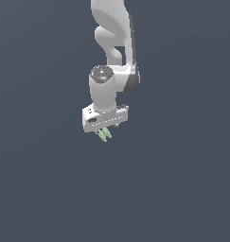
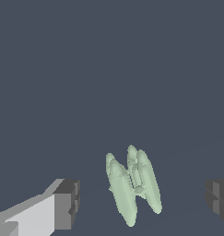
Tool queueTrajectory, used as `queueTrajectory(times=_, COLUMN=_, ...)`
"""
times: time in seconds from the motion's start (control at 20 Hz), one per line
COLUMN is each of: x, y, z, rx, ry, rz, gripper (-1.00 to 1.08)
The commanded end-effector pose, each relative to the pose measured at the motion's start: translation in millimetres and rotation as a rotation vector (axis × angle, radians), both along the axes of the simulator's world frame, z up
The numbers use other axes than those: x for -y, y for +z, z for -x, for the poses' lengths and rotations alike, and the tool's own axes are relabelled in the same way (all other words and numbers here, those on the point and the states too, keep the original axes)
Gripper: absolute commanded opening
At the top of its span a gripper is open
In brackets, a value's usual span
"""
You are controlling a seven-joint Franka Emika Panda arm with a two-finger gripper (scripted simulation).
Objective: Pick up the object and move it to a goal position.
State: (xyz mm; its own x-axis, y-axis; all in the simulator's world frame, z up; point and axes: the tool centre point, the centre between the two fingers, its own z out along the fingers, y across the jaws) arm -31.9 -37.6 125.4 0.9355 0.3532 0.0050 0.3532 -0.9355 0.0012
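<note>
Arm first: I see the white Panda arm [image 1: 117,42] coming down from the top centre of the exterior frame, its tool [image 1: 105,133] pointing down. Both fingers stand wide apart, gripping nothing. The mint-green object [image 1: 104,135] sits between them, touching neither, just below the white hand at mid-frame.

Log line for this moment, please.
phase: pre-grasp | gripper: open, fingers either side of object, not touching | object: not grasped | goal: not visible
</note>
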Motion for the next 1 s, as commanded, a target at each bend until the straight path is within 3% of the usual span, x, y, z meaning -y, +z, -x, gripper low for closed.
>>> queueTrajectory(times=0.0, x=5, y=-8, z=7, rx=-0.001, ry=0.062, rz=0.001, gripper=1.00)
queueTrajectory(times=0.5, x=17, y=-30, z=27, rx=-0.004, ry=0.238, rz=0.002, gripper=1.00)
queueTrajectory(times=0.95, x=20, y=-36, z=33, rx=-0.005, ry=0.290, rz=0.001, gripper=1.00)
